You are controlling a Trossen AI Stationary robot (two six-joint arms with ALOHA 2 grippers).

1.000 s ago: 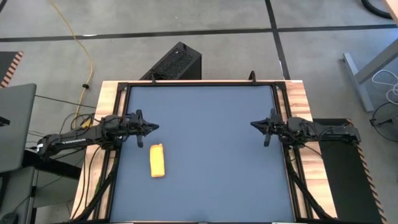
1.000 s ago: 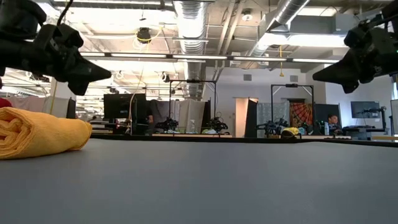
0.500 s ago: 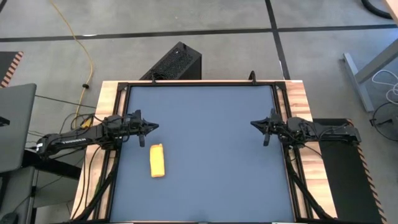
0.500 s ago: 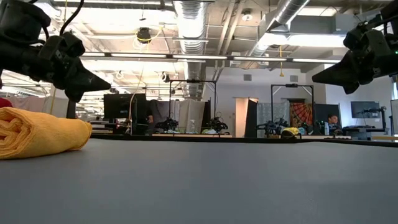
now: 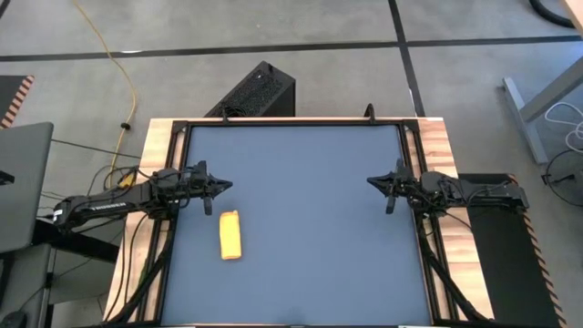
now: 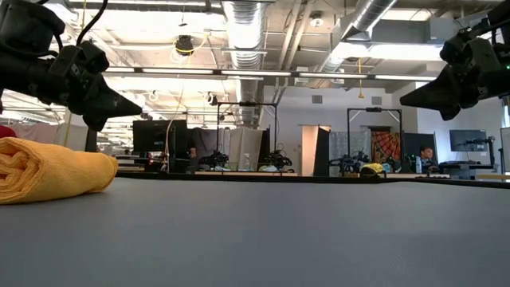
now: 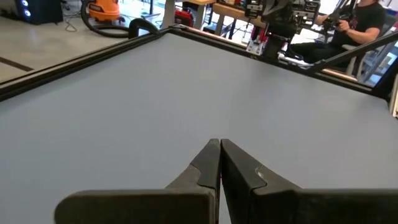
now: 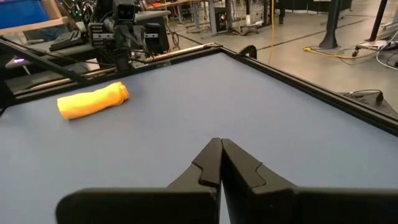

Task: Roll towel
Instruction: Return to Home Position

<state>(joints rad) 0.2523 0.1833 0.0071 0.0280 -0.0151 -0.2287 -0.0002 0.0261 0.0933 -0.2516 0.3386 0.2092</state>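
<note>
The yellow towel (image 5: 231, 235) lies rolled into a short cylinder on the dark blue tabletop near its left edge; it also shows in the low view (image 6: 52, 169) and in the right wrist view (image 8: 93, 100). My left gripper (image 5: 228, 187) hovers shut just beyond the roll's far end, above the table; its closed fingertips show in the left wrist view (image 7: 219, 144). My right gripper (image 5: 370, 181) hovers shut at the table's right side (image 8: 219, 143), far from the towel.
A black box (image 5: 255, 91) stands on the floor beyond the table's far edge. Wooden side rails (image 5: 437, 146) flank the tabletop. The blue surface (image 5: 310, 228) between the two grippers is bare.
My left gripper has dropped slightly and drawn a little toward the table's left edge. The towel roll has stayed where it was.
</note>
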